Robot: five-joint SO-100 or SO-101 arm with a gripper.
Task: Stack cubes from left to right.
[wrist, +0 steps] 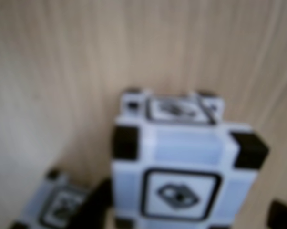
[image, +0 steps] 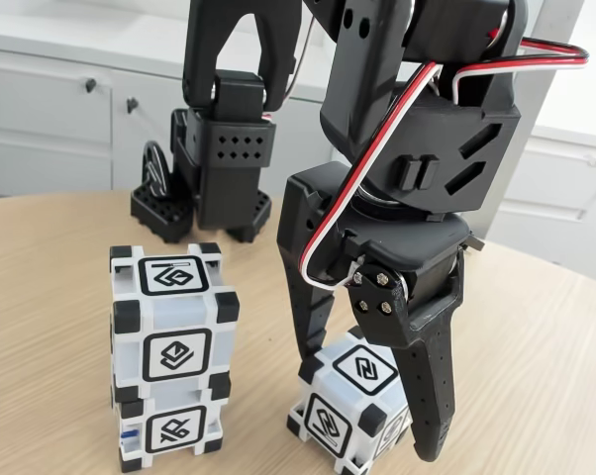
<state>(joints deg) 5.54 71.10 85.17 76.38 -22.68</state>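
A: Where is the loose cube?

B: It sits on the surface, low and right of centre in the fixed view, turned so one corner faces the camera. The tool stands over it, pointing down, with one finger just off the cube's left side and the other finger off its right side. The cube lies between them.

A: So is the tool pinching it?

B: The fingers are spread wide, one on each side. The left tip looks to be at the cube's edge; whether either finger touches it, I cannot tell.

A: And the other cubes?

B: Two are stacked to the left, well apart from the tool. The top cube rests on the bottom cube, and the pair stands upright. In the wrist view the cubes show blurred: the loose cube is large and central, and the stack peeks in at the lower left.

A: What are they made of?

B: White plastic, by the look, with square black blocks at the corners and a black-framed glyph on each visible face. The faces are flat and slightly glossy.

A: And everything else?

B: The surface is pale wood grain with a rounded edge. The arm is matt black printed plastic, angular, with red, white and black wires looped over it. The fingers are long and tapering. Behind stand white cabinets with small dark knobs.
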